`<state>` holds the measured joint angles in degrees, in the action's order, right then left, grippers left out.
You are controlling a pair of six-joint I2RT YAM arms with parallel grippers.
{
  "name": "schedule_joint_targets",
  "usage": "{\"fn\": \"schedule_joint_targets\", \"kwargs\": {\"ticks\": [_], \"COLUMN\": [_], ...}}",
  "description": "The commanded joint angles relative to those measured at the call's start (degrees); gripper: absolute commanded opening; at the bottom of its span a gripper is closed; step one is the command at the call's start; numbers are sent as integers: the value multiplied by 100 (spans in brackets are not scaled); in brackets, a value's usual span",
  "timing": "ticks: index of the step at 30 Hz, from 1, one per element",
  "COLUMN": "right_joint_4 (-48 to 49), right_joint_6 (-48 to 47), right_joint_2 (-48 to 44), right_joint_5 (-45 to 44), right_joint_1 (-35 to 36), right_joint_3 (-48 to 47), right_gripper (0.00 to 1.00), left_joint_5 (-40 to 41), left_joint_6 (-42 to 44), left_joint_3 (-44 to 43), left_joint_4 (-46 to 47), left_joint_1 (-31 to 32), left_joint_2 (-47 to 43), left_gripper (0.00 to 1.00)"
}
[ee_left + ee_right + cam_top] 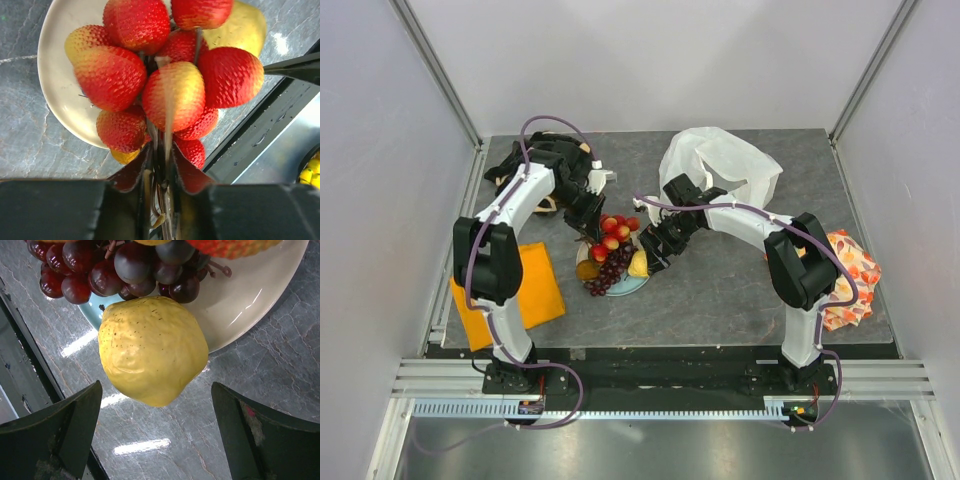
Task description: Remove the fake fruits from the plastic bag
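Well, nearest the arms a plain orange cloth (510,295) lies at 8 o'clock from the plate (625,287), and a fruit-patterned cloth (850,280) at 3 o'clock. On the plate, mid-table (720,300), sit the grapes (610,270), a brown piece (586,269) at its 9 o'clock edge, and the berry cluster (613,232) at 12 o'clock. The lemon (639,264) leans on the rim at 3 o'clock, half on the table.

The left jaws stand nearly together with the cluster's stem between them; whether they pinch it I cannot tell. The right jaws are wide apart on either side of the lemon, touching nothing.

This looks like the set-down of the berries. To do it well, spread the left jaws fully before rising, then lift straight up so the thin stem slips free and the cluster is not dragged off the plate. The right arm (750,220) should back out toward 3 o'clock without brushing the lemon, which looks ready to roll.

Farther off, the white plastic bag (730,165) lies slack at 1 o'clock and a black bag (535,160) at 11 o'clock; whether any fruit remains inside cannot be seen
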<state>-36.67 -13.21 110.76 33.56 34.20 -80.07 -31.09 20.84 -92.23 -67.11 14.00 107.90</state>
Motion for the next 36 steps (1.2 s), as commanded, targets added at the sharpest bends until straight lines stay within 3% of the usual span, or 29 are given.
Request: {"fn": "schedule_joint_targets", "kwargs": {"ticks": [1,2,19,32,36], "right_joint_4": [63,72,37,28,45], "right_joint_6": [47,47,47,38,38], "right_joint_2": [60,68,165,121,112], "right_joint_5": [-8,-8,1,1,10], "right_joint_1": [35,35,52,52,52], "right_joint_3": [-228,-228,-334,-281,-281], "right_gripper": [98,98,98,98,98], "left_joint_5": [76,181,744,1202,1220], "left_joint_6": [-177,-203,-256,-511,-546], "left_joint_3": [29,20,47,108,152], "left_joint_4": [110,111,453,796,893], "left_joint_1": [15,15,15,6,6], "left_joint_2": [179,214,337,469,399], "left_gripper": [31,38,69,71,77]}}
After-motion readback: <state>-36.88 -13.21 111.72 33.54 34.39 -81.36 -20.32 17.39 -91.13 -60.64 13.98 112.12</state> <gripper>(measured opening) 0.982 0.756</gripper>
